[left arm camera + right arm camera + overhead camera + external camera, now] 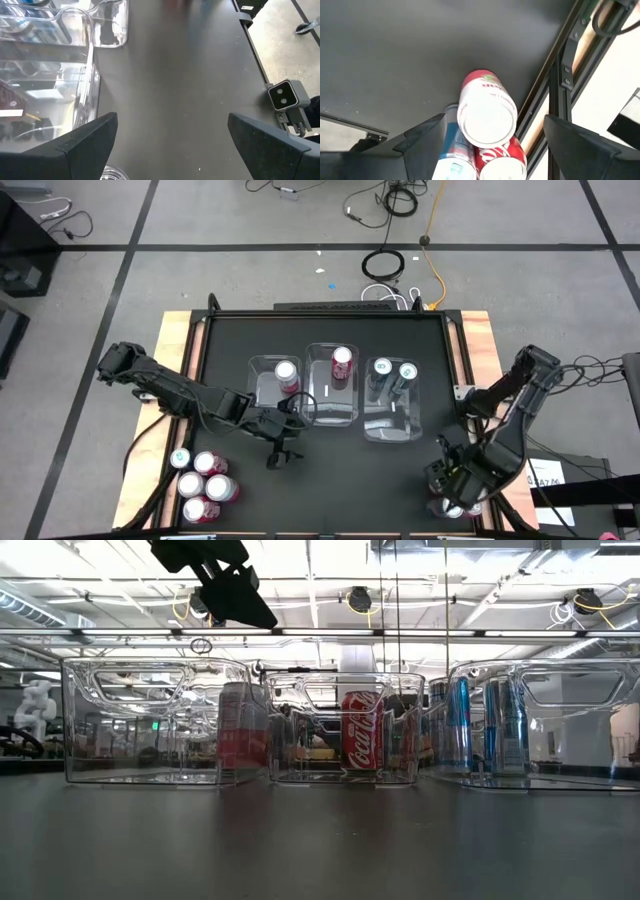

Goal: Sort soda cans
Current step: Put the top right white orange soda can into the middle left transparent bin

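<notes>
Three clear bins stand in a row mid-table. The left bin [268, 385] holds a red-and-silver soda can [287, 374], the middle bin [333, 402] a red cola can [361, 730], the right bin [393, 415] two blue-green cans [394, 369]. Several loose cans [204, 480] stand upright at the near left. My left gripper [283, 452] hangs open above bare table, in front of the left bin. My right gripper [492, 145] is open and points down over three cans at the near right corner: a red-and-white one [486, 112], a blue one [451, 155] and a red one [504, 161].
The low camera's small grey housing [283, 96] sits on the table's near edge. A black frame rail [559, 75] runs along the table's right edge, close beside the corner cans. Bare black table [350, 480] lies between the two grippers.
</notes>
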Robot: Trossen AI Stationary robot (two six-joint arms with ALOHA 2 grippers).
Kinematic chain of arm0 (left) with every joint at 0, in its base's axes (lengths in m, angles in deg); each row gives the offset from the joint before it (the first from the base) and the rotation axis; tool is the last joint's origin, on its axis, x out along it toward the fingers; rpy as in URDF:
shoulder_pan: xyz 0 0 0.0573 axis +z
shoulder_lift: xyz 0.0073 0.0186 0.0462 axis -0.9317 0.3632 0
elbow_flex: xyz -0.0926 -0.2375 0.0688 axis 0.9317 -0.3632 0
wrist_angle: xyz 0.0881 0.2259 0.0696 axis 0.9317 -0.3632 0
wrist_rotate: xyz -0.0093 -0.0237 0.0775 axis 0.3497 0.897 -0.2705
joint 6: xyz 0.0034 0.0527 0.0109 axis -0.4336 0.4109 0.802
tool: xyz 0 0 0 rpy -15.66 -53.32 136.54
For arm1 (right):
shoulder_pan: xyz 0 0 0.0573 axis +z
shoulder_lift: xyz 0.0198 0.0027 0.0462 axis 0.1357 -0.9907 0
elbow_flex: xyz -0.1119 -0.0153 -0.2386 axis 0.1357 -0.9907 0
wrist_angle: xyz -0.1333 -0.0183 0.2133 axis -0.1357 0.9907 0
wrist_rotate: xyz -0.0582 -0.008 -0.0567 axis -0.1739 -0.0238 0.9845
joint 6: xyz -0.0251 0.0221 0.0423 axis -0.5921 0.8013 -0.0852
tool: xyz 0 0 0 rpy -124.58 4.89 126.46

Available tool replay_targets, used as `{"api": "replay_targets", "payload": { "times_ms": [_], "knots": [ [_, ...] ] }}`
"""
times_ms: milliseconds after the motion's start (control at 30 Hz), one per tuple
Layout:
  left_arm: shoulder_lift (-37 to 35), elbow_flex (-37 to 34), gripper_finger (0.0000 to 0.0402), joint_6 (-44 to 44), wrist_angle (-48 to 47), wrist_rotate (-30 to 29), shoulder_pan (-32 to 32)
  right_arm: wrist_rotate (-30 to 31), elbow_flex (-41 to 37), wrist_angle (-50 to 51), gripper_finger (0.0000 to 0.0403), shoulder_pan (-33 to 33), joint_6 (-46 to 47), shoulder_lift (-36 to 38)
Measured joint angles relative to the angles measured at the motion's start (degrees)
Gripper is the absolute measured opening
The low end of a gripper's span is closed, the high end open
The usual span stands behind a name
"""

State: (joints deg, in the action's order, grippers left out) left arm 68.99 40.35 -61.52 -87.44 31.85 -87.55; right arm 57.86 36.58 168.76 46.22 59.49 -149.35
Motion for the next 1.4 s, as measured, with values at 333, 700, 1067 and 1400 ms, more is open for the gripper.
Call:
{"api": "replay_targets", "payload": {
  "times_ms": [333, 700, 1067, 1400],
  "knots": [
    [0.0, 0.0, 0.0386, 1.2, 0.0, 0.0, 0.0, 0.0, 0.0, -3.1, 0.0325, 3.5, 5.9, -0.1],
    [0.0, 0.0, 0.0386, 1.1, -0.1, 1.5, 0.0, 0.2, -3.8, -7.3, 0.0325, 3.8, 5.2, -0.3],
    [0.0, 0.0, 0.0386, 0.9, -0.1, 1.6, 0.0, 0.3, -10.3, -14.4, 0.0325, 4.6, 4.5, -0.3],
    [0.0, 0.0, 0.0386, 0.9, 0.3, 1.6, 0.0, 0.0, -16.6, -22.0, 0.0325, 5.6, 4.1, 0.0]
  ]
}}
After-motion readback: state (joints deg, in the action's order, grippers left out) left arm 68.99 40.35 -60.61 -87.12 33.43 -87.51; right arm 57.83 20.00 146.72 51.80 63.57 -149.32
